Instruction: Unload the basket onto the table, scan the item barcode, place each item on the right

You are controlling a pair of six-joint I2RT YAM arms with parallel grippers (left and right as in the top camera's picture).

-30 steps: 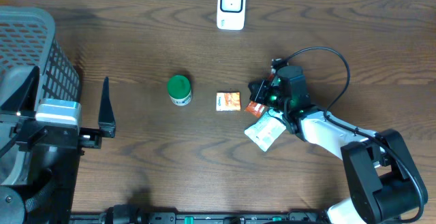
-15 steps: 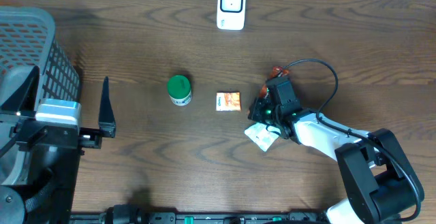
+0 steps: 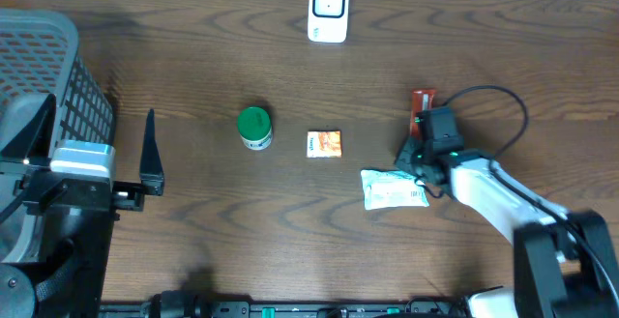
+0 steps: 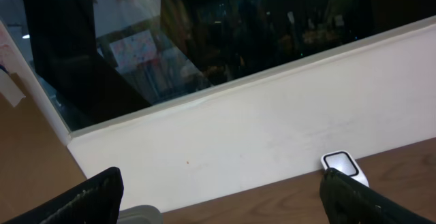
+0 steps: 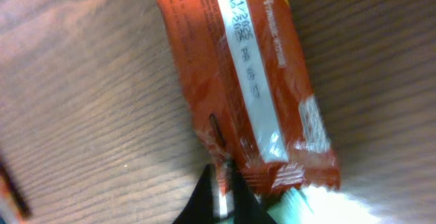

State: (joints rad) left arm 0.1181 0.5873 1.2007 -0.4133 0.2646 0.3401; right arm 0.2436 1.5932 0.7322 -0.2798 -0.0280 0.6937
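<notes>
Pinching red packet (image 5: 245,81) edge, right tool (image 5: 221,176) near-closed

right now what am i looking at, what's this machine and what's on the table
Two robot arms work at a table. One picture looks down from above; the other two come from cameras on each wrist. On the table lie a white scanner, a green-lidded jar, a small orange packet, a white pouch and a red wrapper, with a basket at left. The left gripper is open and empty. The right gripper sits nearly closed at the wrapper's end; whether it grips is unclear.
</notes>
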